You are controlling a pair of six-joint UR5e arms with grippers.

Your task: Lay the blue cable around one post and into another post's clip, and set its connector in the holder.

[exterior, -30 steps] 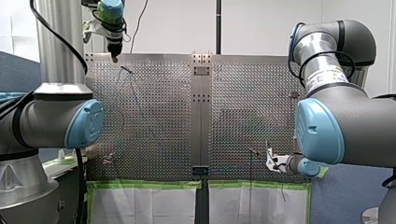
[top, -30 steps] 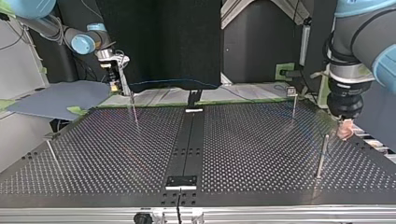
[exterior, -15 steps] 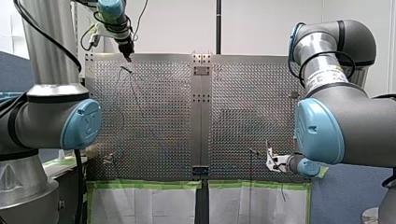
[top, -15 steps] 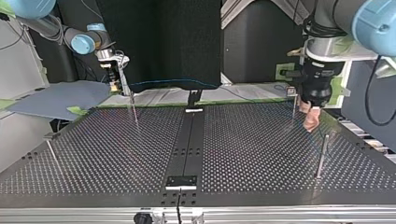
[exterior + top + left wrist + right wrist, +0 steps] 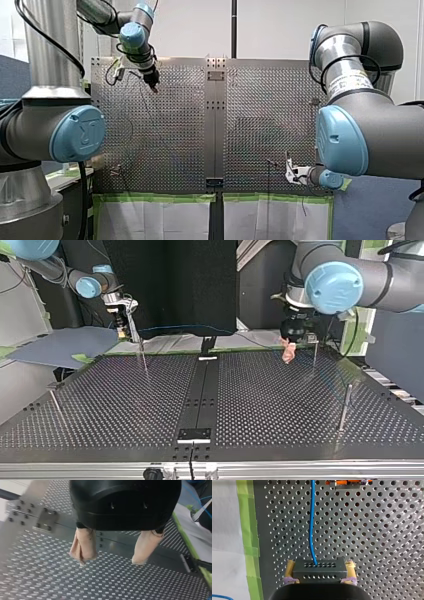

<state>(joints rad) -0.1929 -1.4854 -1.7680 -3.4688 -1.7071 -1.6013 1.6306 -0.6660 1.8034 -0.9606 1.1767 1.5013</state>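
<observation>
- Since a second ago the robot's left gripper [image 5: 288, 354] has swung from the table's side inward over the board. You see it?
- Yes. Its beige pads [image 5: 83, 547] stand apart with nothing between them, and only the perforated table [image 5: 50, 580] lies under them. One post [image 5: 314, 354] with a clip on top is just beside it.
- And the right gripper [image 5: 319, 568]?
- It is clamped on the connector [image 5: 318, 573], with one yellow pad at each end. The blue cable [image 5: 312, 525] leaves the connector and runs straight ahead of the fingers, above the board. Where it ends I cannot tell.
- So what does this step ask for?
- I think the left gripper must take the slack cable. It should come down with the pads wide, one on each side of the cable, and close gently. The right one should hold the connector steady, so the cable does not pull tight before it goes around the post.
</observation>
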